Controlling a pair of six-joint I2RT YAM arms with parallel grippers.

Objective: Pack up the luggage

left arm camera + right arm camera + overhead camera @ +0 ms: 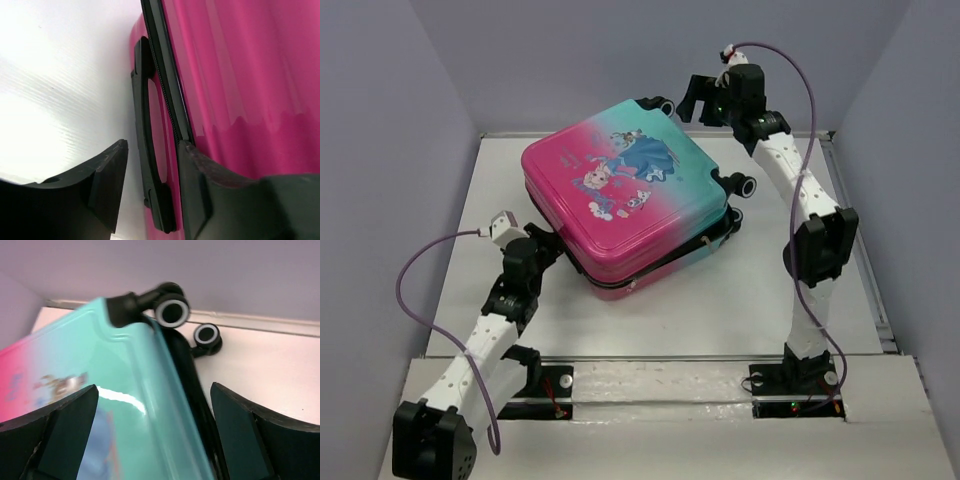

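Luggage point(625, 195) lying nearly shut toward table point(720, 310) far edge. Left gripper point(152, 170) released, straddling handle point(142, 125). Right gripper point(154, 405) released, flanking wheels point(172, 311), moving free of lid.

**Suitcase flat, print side up**

We see the luggage point(625, 200) lying flat on the table point(770, 310), set at an angle, with its cartoon princess print facing up. Its shell fades from pink at the near-left end to teal at the far-right end. Along the near-right edge a dark gap shows between the two halves. Black wheels point(172, 311) stick out at the teal end, and a black handle point(145, 135) sits on the pink side.
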